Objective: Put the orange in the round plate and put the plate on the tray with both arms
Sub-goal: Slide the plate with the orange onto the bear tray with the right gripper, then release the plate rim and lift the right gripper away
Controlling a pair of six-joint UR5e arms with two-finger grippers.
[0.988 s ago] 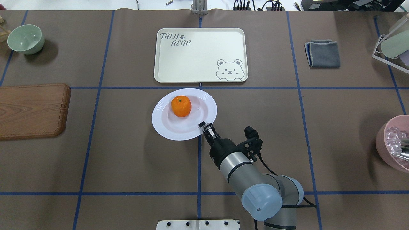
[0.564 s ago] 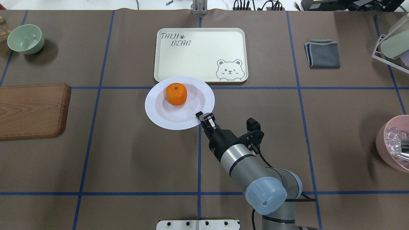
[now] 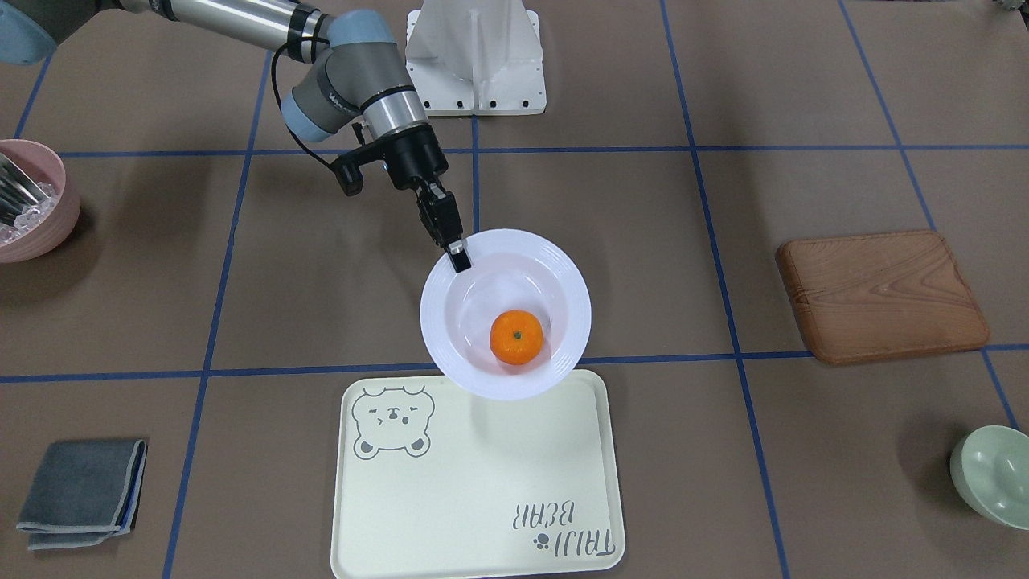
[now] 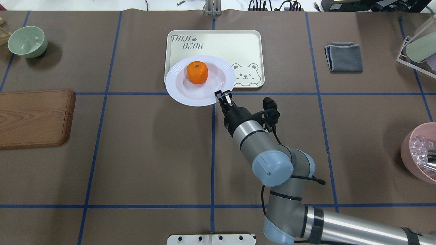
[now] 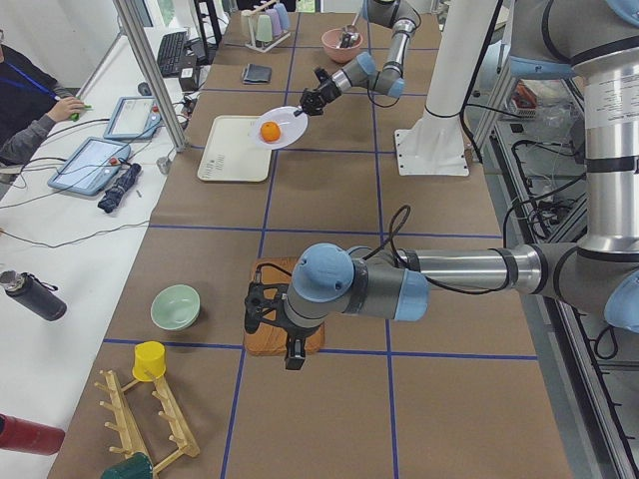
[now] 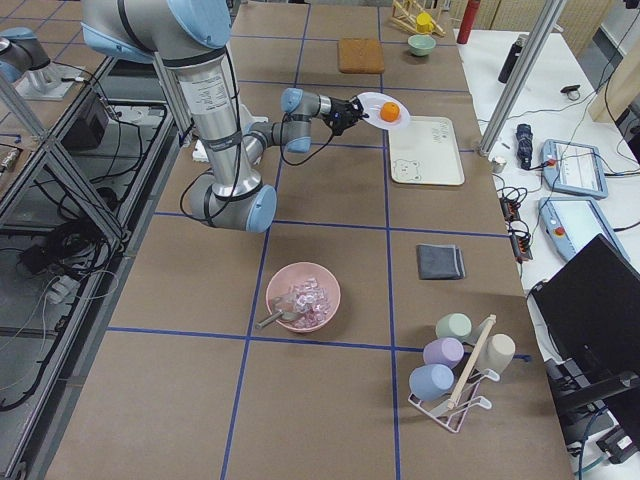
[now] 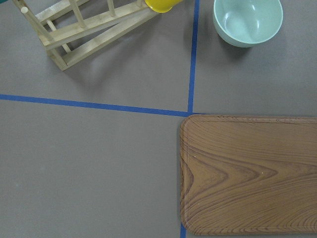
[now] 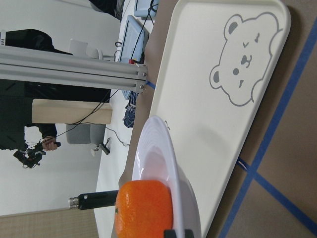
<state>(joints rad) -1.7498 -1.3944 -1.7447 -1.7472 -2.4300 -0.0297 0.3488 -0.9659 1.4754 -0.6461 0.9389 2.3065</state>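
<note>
Step in hand: the orange already lies in the plate, so the first half looks done; now the plate is being carried to the tray.
Right gripper: clamped on the plate's rim, on the side nearest the robot — one pinch bears the whole load.
Plate: it seems lifted (its shadow falls on the tray in the front view), with the far part above the tray's near left area and the near part above the bare table.
Orange: in the sunken centre, a little toward the far side.
Next move: I judge that the plate must go further over the tray's middle, then come down level, and only then should the fingers let go. A slow descent is wise, because a plate held by one edge may tip and the orange may roll.
Left gripper: well apart from the plate, above the wooden board; its fingers are wide apart (its own camera shows the board, a green bowl, a wooden rack and a yellow cup).
Around: a grey cloth to the right of the tray, a pink bowl at the table's right edge — both well apart from the path.
In the way: nothing lies on the tray; only its raised edge must be passed over.
</note>
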